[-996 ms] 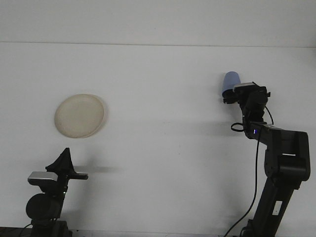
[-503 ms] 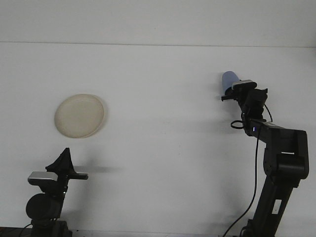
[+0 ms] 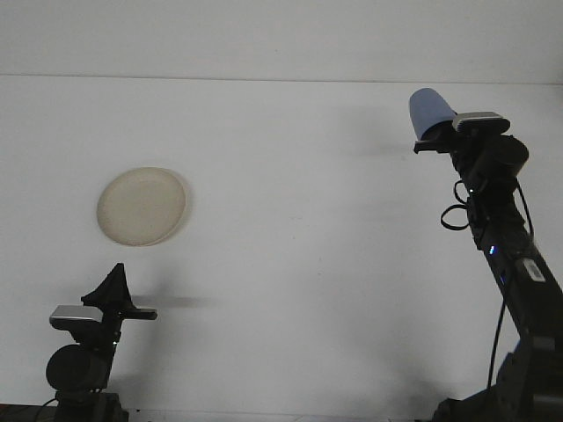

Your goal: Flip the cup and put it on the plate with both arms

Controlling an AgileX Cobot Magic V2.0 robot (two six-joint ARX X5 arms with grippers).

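A blue cup (image 3: 429,112) hangs high at the upper right, lifted well off the white table (image 3: 299,220) and tilted. My right gripper (image 3: 434,141) is shut on its lower part, with the arm stretched upward. The cream plate (image 3: 142,206) lies flat on the left side of the table with nothing on it. Far from both, my left gripper (image 3: 116,283) rests low at the bottom left, below the plate; its fingers meet in a point and hold nothing.
The table's far edge meets a pale wall along the top. A cable loops along the right arm (image 3: 493,220). The left arm's base (image 3: 79,365) sits at the bottom left corner.
The right arm has risen and straightened, carrying the blue cup up and slightly right off the table. The left arm and the plate have not moved.
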